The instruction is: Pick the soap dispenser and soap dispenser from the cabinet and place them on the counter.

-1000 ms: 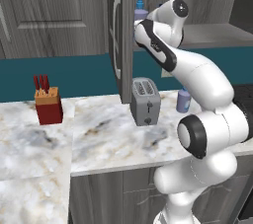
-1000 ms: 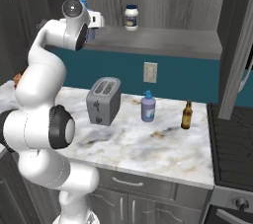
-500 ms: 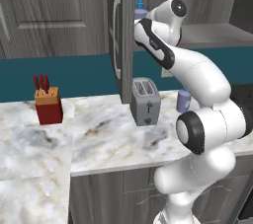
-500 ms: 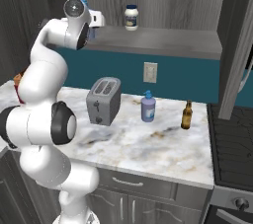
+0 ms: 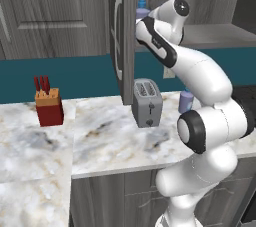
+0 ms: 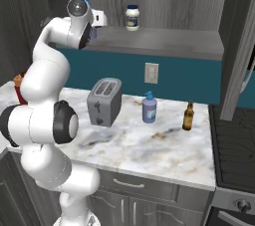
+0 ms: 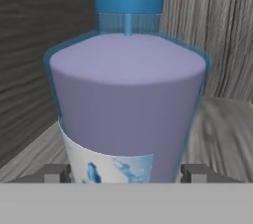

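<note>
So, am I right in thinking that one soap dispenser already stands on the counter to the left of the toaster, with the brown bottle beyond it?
Not quite: in the right base view that soap dispenser stands on the counter to the right of the toaster, between it and the brown bottle.

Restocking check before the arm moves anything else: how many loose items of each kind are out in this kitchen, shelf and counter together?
Soap dispensers: 2 (cabinet shelf, counter)
White jar: 1
Brown bottle: 1
Toaster: 1
Knife block: 1
Total: 6
</note>
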